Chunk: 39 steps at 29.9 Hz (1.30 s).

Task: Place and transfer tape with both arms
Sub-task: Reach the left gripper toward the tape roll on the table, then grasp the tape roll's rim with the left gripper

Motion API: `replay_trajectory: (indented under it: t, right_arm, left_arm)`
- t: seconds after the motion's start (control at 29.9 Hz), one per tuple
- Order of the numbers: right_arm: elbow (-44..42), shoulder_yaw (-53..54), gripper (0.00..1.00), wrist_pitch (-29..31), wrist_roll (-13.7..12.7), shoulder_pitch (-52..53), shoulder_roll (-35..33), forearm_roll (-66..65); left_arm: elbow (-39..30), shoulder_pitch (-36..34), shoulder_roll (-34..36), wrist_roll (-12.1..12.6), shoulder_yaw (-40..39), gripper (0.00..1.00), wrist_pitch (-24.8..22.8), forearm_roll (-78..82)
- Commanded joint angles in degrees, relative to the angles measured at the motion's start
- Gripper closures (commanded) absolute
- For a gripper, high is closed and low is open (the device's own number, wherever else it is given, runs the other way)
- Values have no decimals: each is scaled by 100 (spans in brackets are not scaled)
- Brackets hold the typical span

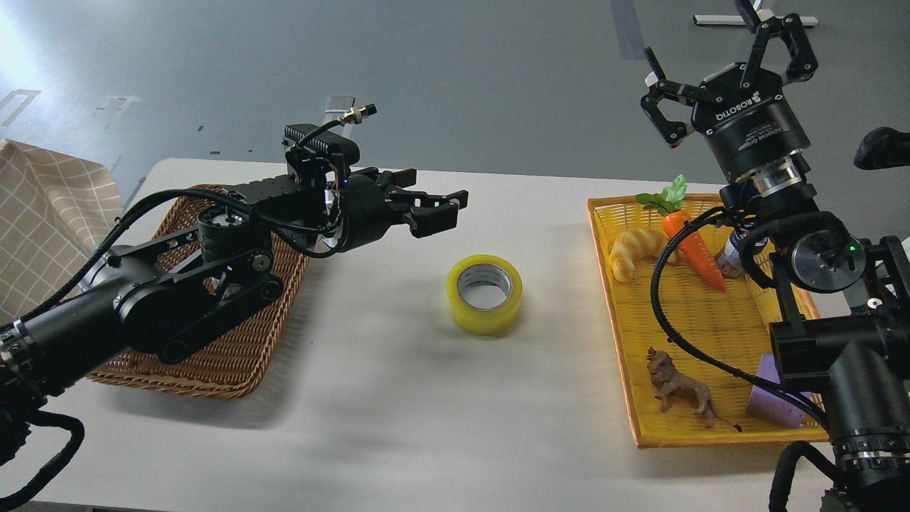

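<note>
The roll of yellow tape (483,320) lies flat on the white table (426,412), its grey-white core facing up. My left gripper (435,206) is open and empty. It points right, well above the table, just up and left of the tape and apart from it. My right gripper (718,71) is open and empty, held high above the far end of the yellow tray (617,334), with its fingers spread.
A brown wicker basket (234,355) lies at the left under my left arm. The yellow tray holds a croissant (633,250), a carrot (695,250), a small bottle (732,253), a toy lion (679,387) and a purple foam cube (773,404). A checked cloth (43,206) is at the far left.
</note>
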Motion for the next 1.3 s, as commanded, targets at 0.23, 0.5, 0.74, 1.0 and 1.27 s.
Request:
replay_trajectory:
  t: [0.23, 0.5, 0.74, 1.0, 1.27]
  right_arm:
    - [8, 0, 0, -1, 1, 31, 4, 1]
    - [52, -9, 0, -1, 1, 49, -5, 1]
    - [70, -9, 0, -1, 1, -39, -5, 1]
    - [43, -9, 0, -1, 9, -48, 4, 1]
    - [17, -9, 0, -1, 10, -48, -5, -8]
  left_arm:
    - [106, -285, -277, 434, 753, 2, -363, 150]
    - [589, -303, -769, 733, 902, 2, -478, 150]
    - [1054, -285, -1024, 883, 1280, 2, -478, 141]
    - [1389, -294, -1288, 909, 1298, 2, -478, 141]
    - [1486, -241, -1297, 891, 1289, 11, -504, 124]
